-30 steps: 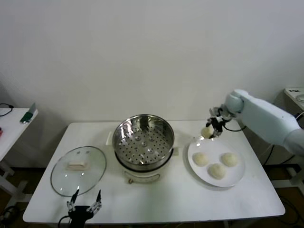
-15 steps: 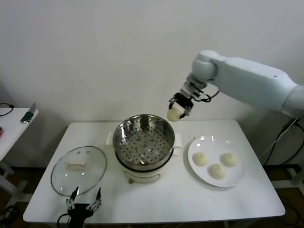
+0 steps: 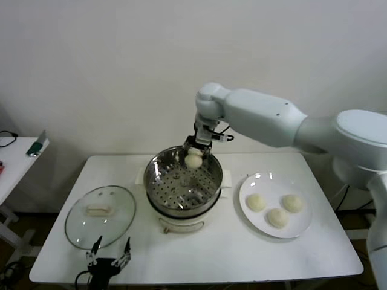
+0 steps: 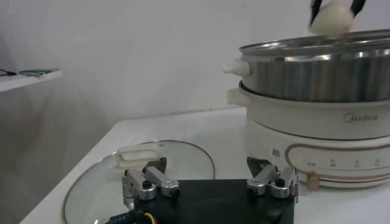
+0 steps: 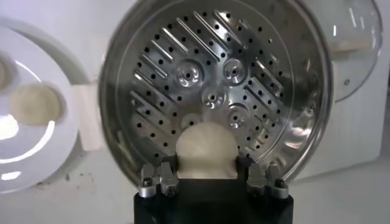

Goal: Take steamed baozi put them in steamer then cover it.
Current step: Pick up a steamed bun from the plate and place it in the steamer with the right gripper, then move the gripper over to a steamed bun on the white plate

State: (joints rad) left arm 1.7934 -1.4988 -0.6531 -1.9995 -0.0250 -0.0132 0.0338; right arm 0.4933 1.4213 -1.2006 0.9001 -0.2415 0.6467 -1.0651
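Note:
My right gripper (image 3: 195, 156) is shut on one steamed baozi (image 3: 193, 160) and hangs above the back of the steel steamer (image 3: 158, 175). In the right wrist view the baozi (image 5: 206, 150) sits between the fingers over the perforated floor of the steamer (image 5: 213, 91), which holds nothing. Three more baozi (image 3: 276, 216) lie on the white plate (image 3: 302, 226) at the right. The glass cover (image 3: 100, 215) lies flat on the table at the left. My left gripper (image 3: 109, 257) is parked open at the front edge, just in front of the cover (image 4: 91, 189).
The steamer rests on a cream-white pot base (image 4: 317, 140) in the middle of the white table (image 3: 199, 254). A small side table (image 3: 12, 157) stands at the far left. A wall rises close behind the table.
My right arm has carried the baozi from above the plate leftwards to over the steamer. The left gripper has stayed put.

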